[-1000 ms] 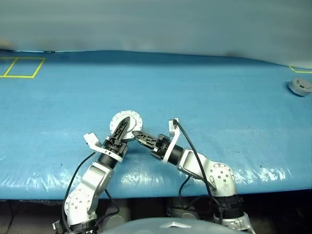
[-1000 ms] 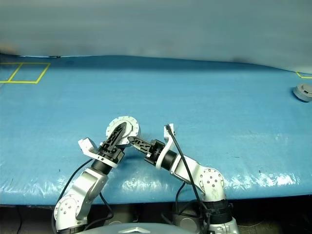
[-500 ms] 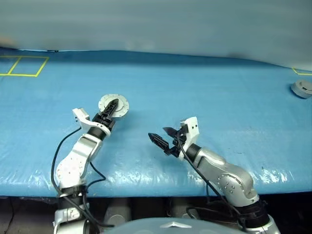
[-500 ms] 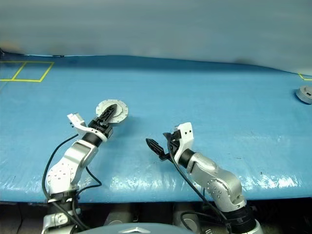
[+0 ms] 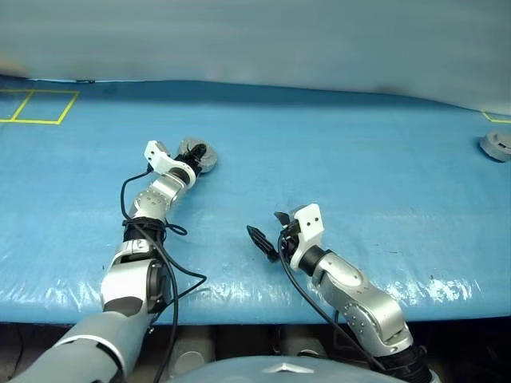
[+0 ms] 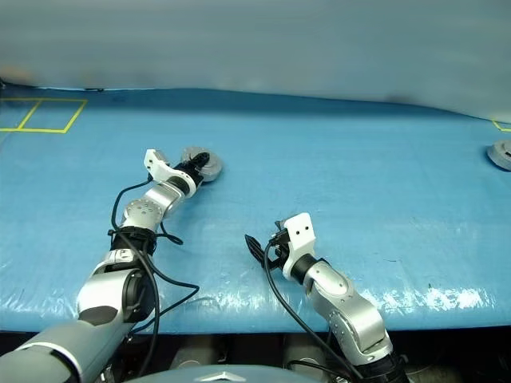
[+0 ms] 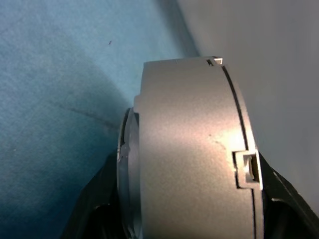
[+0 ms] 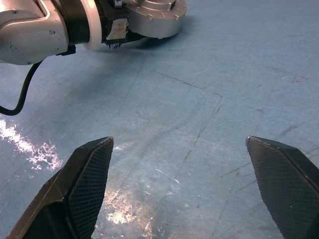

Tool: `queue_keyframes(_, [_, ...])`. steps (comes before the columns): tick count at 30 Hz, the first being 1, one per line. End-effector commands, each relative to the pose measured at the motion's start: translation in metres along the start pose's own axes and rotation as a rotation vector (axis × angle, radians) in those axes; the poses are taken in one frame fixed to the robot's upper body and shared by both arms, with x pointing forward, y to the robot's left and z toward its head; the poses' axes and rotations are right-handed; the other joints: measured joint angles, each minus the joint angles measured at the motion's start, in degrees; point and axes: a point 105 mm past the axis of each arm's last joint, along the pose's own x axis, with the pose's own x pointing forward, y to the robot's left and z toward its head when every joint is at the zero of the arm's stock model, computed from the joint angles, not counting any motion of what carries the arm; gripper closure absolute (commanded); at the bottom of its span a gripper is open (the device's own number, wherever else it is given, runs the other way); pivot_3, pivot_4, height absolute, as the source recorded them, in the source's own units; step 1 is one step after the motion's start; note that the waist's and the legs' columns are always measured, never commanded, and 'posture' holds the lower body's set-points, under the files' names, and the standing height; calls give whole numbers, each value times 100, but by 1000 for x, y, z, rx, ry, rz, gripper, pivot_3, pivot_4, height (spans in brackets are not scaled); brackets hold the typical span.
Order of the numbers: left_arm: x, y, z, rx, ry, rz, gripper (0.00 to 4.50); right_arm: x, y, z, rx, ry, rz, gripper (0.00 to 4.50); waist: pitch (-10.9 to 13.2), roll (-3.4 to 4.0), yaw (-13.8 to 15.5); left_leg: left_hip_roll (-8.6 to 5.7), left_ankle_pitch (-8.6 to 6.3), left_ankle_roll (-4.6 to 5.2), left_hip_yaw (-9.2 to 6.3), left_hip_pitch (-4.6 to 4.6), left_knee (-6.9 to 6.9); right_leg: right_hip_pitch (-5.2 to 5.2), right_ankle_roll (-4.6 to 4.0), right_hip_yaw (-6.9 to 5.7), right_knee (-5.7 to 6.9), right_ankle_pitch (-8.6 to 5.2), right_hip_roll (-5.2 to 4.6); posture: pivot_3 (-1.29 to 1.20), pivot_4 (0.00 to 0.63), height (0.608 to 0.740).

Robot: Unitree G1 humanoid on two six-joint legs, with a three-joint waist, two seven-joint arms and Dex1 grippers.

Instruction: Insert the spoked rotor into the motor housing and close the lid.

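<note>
One motor housing [image 5: 197, 155] flat on blue table [image 5: 359, 175], left gripper [image 5: 194, 159] clamping it

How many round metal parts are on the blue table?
2. The housing sits far out on the left, gripped in the left tool. A grey flanged part lies at the table's far right edge. Smaller parts could be hidden.

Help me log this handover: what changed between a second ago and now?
The left gripper, shut on the motor housing, carried it from the near middle of the table outward and leftward. The right gripper, which met the housing earlier, opened and drew back toward the near edge. The grey flanged part at far right stayed put.
</note>
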Motion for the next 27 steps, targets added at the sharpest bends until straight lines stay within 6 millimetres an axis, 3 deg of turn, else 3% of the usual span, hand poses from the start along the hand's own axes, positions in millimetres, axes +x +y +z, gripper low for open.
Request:
queue_keyframes(1, [8,-16,12,22,-47,-23,2111,-1,5,12,-24,-41,17,0,0,0,4,0,1,-1,0,1,2,0,0,-1,2,0,0,0,150,740])
queue_keyframes(7, [10,1,6,38,-22,64,2111,3,9,11,-38,-30,39,0,0,-1,-3,0,1,-2,-1,10,7,5,1,0,14,1,-1,0,150,740])
queue_keyframes(13, [2,23,4,51,16,142,123,9,11,10,-51,-18,61,0,-6,2,-54,0,3,-5,0,43,8,31,3,3,21,2,0,0,150,740])
queue_keyframes(14, [1,25,5,52,20,149,28,10,11,10,-51,-18,62,0,-7,2,-72,1,4,-6,1,52,8,39,3,5,23,2,0,0,150,740])
queue_keyframes(20, [-17,48,2,82,76,190,28,13,15,7,-47,-8,84,0,-11,5,-167,8,4,-7,16,109,-7,82,4,20,25,0,4,0,150,740])
queue_keyframes(27, [-58,71,-11,169,176,222,28,15,16,6,-32,7,92,0,-36,18,-250,13,3,-8,19,126,-14,91,1,28,27,0,4,0,150,740])
